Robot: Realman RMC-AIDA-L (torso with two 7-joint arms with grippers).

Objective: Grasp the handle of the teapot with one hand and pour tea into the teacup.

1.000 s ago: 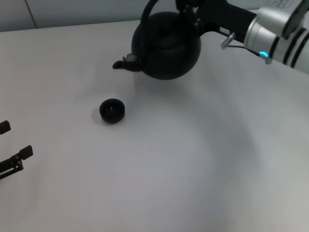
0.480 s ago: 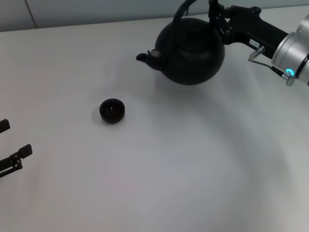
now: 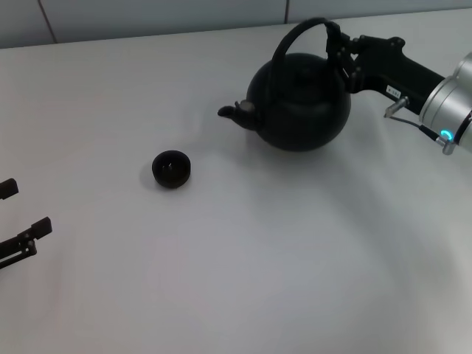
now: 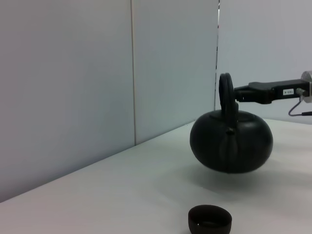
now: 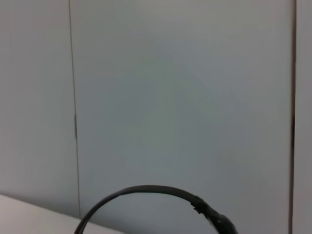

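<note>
Now right pincer [image 3: 341, 51] clamped on handle [image 3: 295, 35], teapot [image 3: 299, 105] aloft.

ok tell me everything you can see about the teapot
The teapot is a large round matte-black pot with a short spout pointing toward the teacup, a small lid knob and a tall arched handle. The right tool grips the handle on the side away from the spout. The left wrist view shows the pot upright and lifted clear of the white table, its shadow beneath.
</note>
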